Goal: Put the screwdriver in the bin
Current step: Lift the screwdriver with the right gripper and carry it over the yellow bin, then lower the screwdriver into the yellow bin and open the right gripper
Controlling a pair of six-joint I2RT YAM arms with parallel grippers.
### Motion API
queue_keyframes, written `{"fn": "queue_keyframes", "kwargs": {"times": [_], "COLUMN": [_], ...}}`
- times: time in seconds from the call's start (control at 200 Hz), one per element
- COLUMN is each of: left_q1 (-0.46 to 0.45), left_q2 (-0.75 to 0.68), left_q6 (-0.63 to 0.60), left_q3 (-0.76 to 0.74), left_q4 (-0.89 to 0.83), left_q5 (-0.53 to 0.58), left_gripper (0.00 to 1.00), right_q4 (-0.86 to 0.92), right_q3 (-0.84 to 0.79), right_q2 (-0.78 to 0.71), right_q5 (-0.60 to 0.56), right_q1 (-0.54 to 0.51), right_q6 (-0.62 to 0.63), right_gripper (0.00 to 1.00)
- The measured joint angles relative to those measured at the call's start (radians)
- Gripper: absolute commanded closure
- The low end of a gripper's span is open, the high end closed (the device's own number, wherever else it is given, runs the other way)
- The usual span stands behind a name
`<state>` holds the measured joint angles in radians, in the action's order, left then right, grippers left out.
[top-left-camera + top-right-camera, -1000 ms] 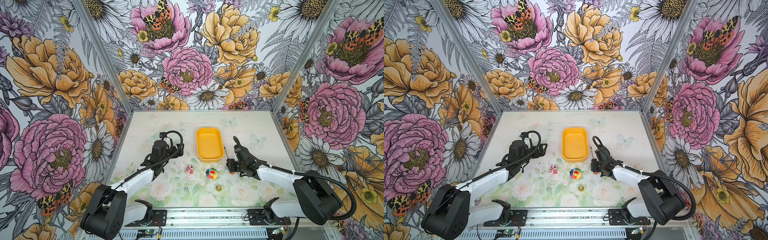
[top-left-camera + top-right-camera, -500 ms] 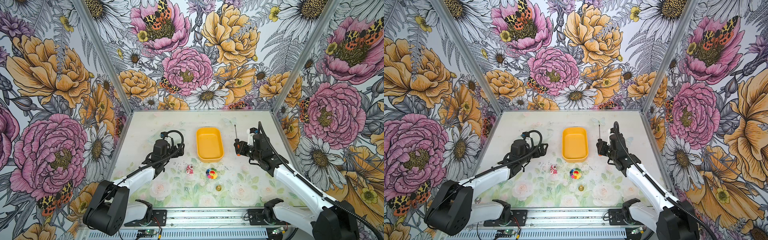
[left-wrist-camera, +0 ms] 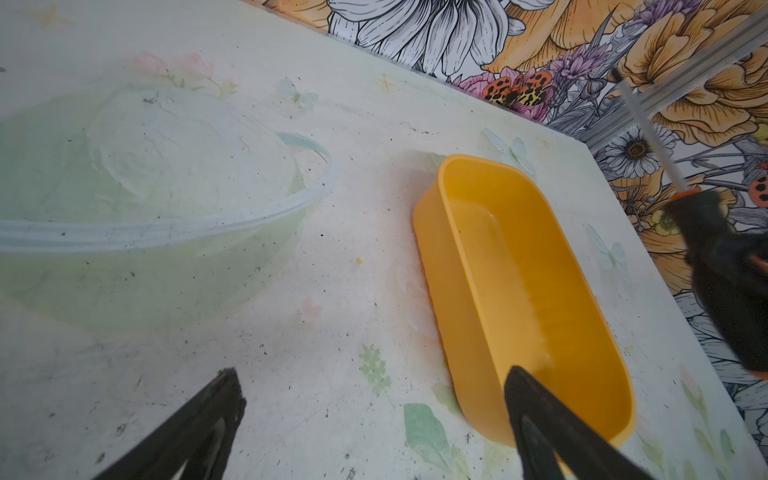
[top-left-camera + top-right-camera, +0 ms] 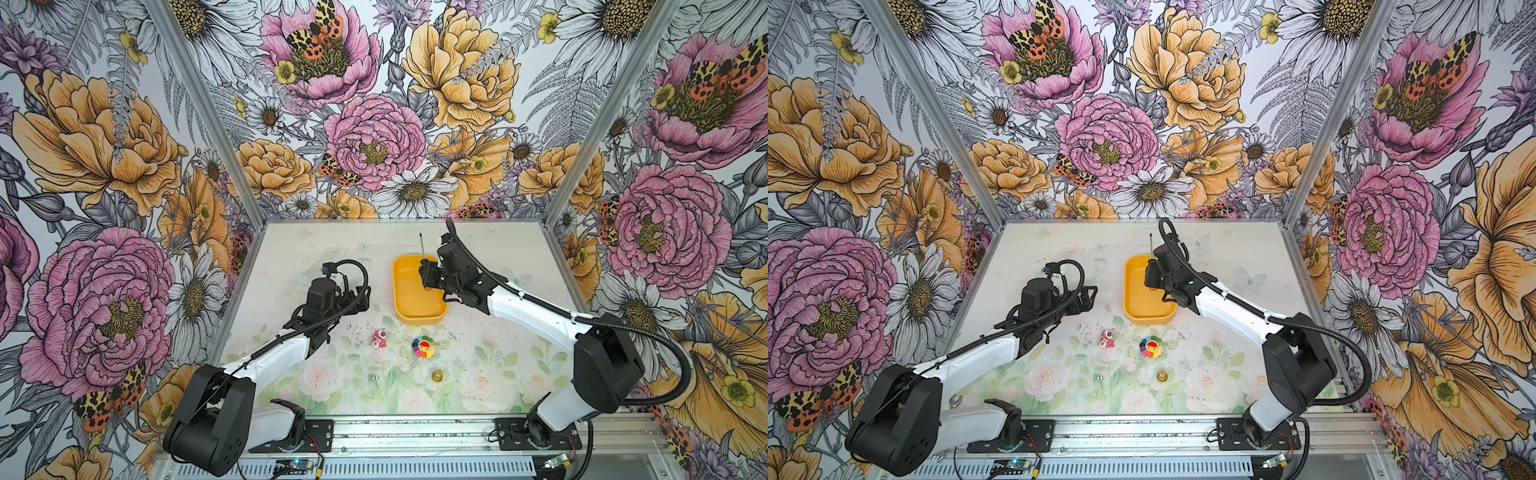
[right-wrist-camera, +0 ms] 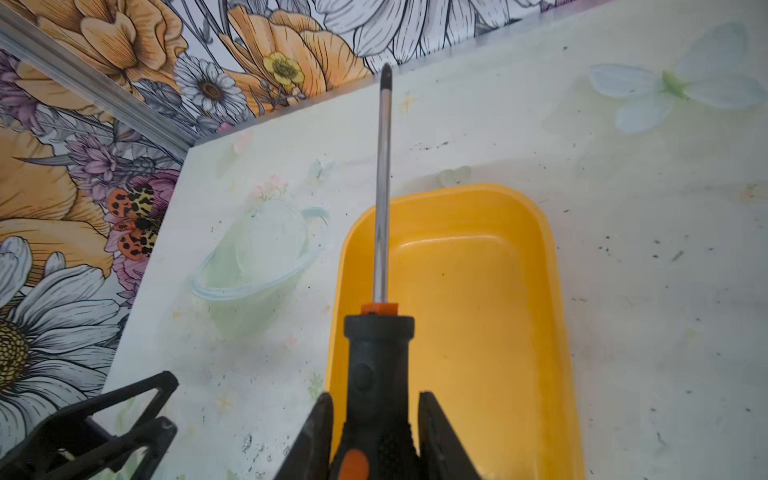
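Right wrist: pincer clamps screwdriver hdl.

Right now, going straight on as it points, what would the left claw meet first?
Probably the bin: one finger of the open left claw lines up with its near end; depth is unclear.

The bin is plain yellow-orange. The screwdriver has a black handle with orange parts and a silver shaft with dark tip. The bench is pale, with faint pink roses and green leaves. The walls show big pink, orange and white flowers.
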<state>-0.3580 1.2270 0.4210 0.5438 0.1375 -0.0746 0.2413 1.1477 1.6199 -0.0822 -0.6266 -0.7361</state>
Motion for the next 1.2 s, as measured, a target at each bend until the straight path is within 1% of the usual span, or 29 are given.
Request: {"fn": "queue_keyframes", "kwargs": {"times": [0.165, 0.435, 0.926, 1.146, 1.196], "left_q1": [0.000, 0.000, -0.001, -0.003, -0.003], "left_q2": [-0.031, -0.031, 0.032, 0.045, 0.049], "left_q6": [0.000, 0.000, 0.000, 0.000, -0.001], "left_q3": [0.000, 0.000, 0.013, 0.031, 0.032], "left_q4": [-0.001, -0.006, -0.008, -0.008, -0.007], "left_q5": [0.006, 0.011, 0.014, 0.014, 0.014], "left_gripper": [0.01, 0.01, 0.01, 0.01, 0.01], "right_q4": [0.029, 0.038, 0.048, 0.058, 0.059], "right_q3": [0.000, -0.013, 0.004, 0.033, 0.040], "right_q2": [0.088, 0.111, 0.253, 0.271, 0.274], "right_q5": [-0.031, -0.045, -0.035, -0.029, -0.029], "right_q1": [-0.012, -0.014, -0.018, -0.018, -0.018], "right_q6": [-0.035, -0.049, -0.048, -0.034, -0.031], "right_gripper": [1.00, 1.00, 1.00, 1.00, 0.97]}}
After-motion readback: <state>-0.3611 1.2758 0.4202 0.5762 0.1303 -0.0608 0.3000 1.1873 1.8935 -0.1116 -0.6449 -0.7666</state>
